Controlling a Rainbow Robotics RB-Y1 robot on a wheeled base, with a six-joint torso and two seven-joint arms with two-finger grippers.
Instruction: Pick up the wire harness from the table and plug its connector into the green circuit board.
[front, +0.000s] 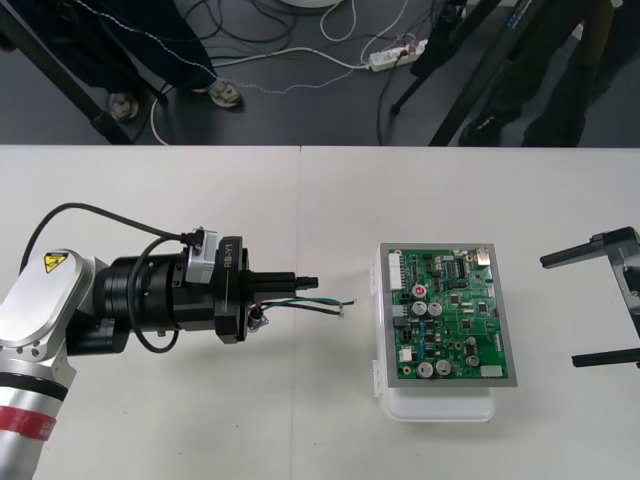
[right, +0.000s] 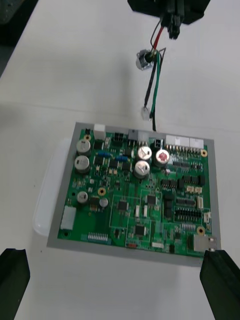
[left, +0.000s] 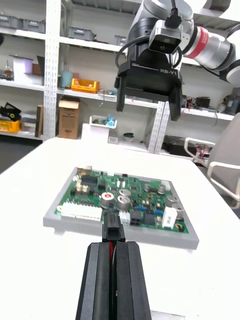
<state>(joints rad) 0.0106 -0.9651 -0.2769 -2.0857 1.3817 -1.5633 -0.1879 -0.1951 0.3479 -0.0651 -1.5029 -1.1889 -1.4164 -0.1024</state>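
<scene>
Black fingers (left: 95, 285) of the left arm (front: 60, 300) press flat against each other. The small black plug (left: 114, 232) of the wire harness (front: 318, 299) sits pinched at their tips, so the left jaws are closed on the plug. Seen from above, that arm reaches well above the left half of the worktop (front: 300, 420), with its jaws pointing right toward the green circuit board (front: 452, 315).

Thin wires, black and green, run out toward the board. Their loose ends stop just short of its left edge without touching it. From the right wrist camera the plug (right: 173, 29) shows between the left fingertips. The round metal socket (right: 144, 59) with its flange dangles beside the wires, close to the jaws, and one wire ends in a tiny white tip. The plug is not in the board.

The board lies flat on its white base (front: 440, 405), right of the worktop's middle. It is crowded with silver capacitors and black chips, with white connectors along the side facing the left arm.

The right jaws stand wide open at the right edge of the worktop, just right of the board, touching and holding nothing. One finger (front: 575, 255) lies farther away and the other (front: 602, 357) nearer. In that arm's own wrist view the fingers (right: 12, 280) stand far apart with the board ahead of them.
</scene>
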